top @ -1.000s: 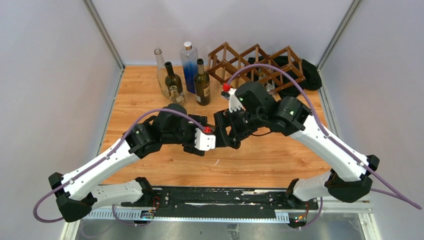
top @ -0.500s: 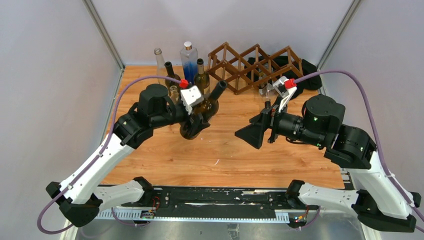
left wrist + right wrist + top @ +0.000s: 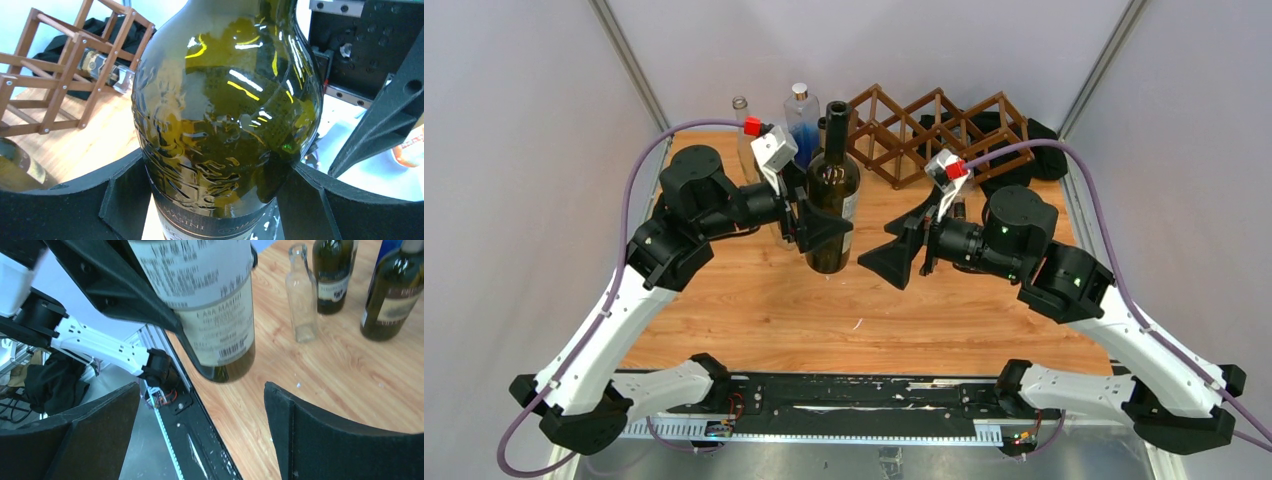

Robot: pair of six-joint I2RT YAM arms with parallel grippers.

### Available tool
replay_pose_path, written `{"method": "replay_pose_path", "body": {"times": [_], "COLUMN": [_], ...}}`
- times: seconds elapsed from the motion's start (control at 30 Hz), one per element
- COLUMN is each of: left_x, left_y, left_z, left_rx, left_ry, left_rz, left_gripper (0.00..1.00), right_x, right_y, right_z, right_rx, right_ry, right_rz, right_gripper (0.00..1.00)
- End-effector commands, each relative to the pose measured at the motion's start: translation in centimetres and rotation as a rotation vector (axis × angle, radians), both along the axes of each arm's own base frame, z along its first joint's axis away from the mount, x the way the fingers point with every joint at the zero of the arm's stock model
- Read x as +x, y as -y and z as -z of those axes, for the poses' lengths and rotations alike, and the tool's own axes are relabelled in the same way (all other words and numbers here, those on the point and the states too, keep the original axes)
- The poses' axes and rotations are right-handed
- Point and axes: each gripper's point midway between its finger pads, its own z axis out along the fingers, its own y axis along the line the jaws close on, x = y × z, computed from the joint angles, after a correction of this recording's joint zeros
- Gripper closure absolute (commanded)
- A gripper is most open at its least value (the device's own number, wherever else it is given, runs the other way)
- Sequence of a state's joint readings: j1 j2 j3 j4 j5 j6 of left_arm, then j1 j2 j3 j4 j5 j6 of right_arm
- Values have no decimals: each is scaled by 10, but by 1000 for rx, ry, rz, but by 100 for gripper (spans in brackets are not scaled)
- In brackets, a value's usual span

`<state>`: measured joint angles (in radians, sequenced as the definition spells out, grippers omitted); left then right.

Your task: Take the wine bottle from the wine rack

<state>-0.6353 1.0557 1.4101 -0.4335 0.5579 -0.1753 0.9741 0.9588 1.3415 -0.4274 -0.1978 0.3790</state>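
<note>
Left jaws clamped round the wine bottle [image 3: 832,195] body, keeping it upright, likely so the right jaws can take it. It's off the wine rack [image 3: 924,120], just in front of the rack's left end. Right jaws spread wide and empty in front of the rack's middle, probably moving in to grip the bottle.

A dark green wine bottle [image 3: 225,125] fills the middle of the view. Its glass is embossed and glossy, and the top edge of a label [image 3: 200,220] shows low down. The left hand [image 3: 215,210] grips it, with black fingers [image 3: 70,205] pressed against both sides. At upper left the brown wine rack [image 3: 60,85] stands on the wooden surface [image 3: 95,145]. Another bottle [image 3: 107,67] lies in one cell, with dark cloth [image 3: 100,30] behind.
</note>
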Motion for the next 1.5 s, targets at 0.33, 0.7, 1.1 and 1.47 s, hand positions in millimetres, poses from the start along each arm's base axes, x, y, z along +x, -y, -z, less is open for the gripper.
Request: {"method": "replay_pose_path", "body": {"times": [0.33, 0.7, 1.1, 1.47], "left_x": [-57, -81, -74, -72], "left_y": [-1, -1, -2, -8], "left_z": [-54, -52, -44, 10], "left_rx": [-167, -172, -159, -121], "left_ry": [58, 9, -1, -154], "left_rz": [230, 351, 309, 228], "left_gripper": [100, 100, 85, 0], "right_x": [-2, -1, 1, 9], "right_y": [-24, -60, -68, -45], "right_z": [-93, -111, -120, -144], "right_rx": [216, 329, 371, 484], "right_ry": [167, 146, 146, 222], "right_rz": [-100, -202, -223, -108], "right_gripper": [2, 4, 99, 100]}}
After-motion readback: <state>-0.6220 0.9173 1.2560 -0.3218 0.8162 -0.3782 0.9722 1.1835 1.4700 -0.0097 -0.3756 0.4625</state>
